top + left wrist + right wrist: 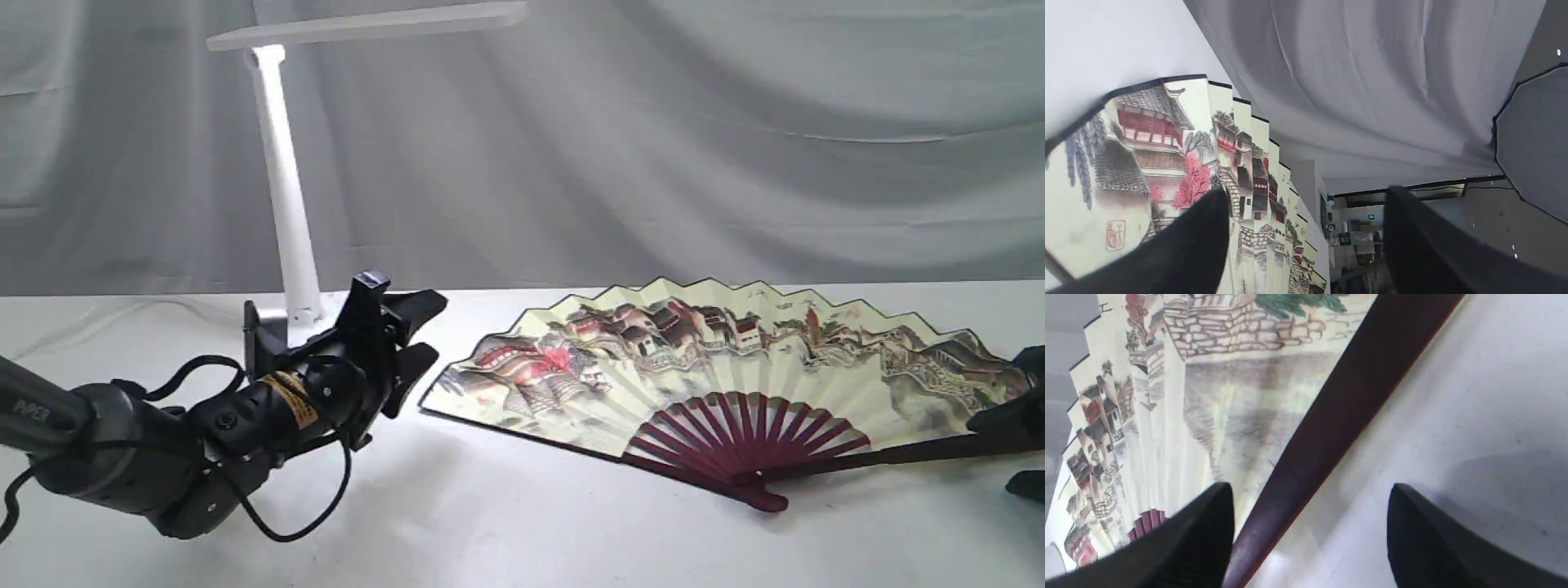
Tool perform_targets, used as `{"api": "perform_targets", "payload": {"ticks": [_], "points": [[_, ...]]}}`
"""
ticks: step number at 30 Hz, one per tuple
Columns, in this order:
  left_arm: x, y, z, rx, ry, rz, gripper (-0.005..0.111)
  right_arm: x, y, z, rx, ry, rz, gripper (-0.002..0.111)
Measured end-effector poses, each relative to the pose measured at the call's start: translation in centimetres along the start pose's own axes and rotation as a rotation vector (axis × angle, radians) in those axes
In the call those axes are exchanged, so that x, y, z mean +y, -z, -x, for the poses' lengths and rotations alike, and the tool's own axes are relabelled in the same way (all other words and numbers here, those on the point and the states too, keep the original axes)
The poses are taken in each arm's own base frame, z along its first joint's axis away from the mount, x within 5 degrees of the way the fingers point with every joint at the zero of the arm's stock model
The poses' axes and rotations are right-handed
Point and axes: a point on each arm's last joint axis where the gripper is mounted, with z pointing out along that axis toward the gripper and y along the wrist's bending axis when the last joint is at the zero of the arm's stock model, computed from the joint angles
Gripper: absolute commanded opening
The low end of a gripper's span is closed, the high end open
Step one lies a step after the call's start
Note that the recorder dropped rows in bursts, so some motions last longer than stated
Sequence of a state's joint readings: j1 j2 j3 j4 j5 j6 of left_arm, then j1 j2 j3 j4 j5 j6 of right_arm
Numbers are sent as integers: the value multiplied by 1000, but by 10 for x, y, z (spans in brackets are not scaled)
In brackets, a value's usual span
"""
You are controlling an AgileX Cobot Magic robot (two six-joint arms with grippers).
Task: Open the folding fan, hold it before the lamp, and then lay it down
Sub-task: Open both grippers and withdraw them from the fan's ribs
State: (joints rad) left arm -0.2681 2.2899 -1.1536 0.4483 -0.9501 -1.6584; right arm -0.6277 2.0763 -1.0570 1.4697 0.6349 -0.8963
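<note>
The folding fan lies fully spread on the white table, its painted leaf up and its maroon ribs meeting at the pivot near the front. The white lamp stands at the back left, with its bar head above and its base mostly hidden behind my left arm. My left gripper is open just left of the fan's left edge and holds nothing; the leaf fills its wrist view beyond one finger. My right gripper is open at the fan's right end. The dark guard rib runs between its spread fingers, close to one of them.
A grey cloth backdrop hangs behind the table. The lamp's cable trails along the back left of the table. A dark softbox and room clutter show in the left wrist view.
</note>
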Motion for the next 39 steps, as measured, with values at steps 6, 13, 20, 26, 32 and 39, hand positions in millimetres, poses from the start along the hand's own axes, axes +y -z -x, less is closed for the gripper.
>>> {"api": "perform_targets", "payload": {"ticks": [6,13,20,26,32,39], "points": [[-25,5,6,-16,-32,78,51,24,26,0,15,65,15,55],[-63,26,16,-37,-210,347,47,46,56,-4,37,126,-11,55],[-104,60,31,-106,-484,574,18,58,79,-10,64,235,-71,55],[-129,95,43,-200,-639,766,0,62,91,-14,88,274,-104,50],[-137,121,47,-173,-747,979,0,67,89,-22,135,318,-114,47],[-138,136,34,62,-804,1073,0,93,64,-55,251,546,-160,46]]}}
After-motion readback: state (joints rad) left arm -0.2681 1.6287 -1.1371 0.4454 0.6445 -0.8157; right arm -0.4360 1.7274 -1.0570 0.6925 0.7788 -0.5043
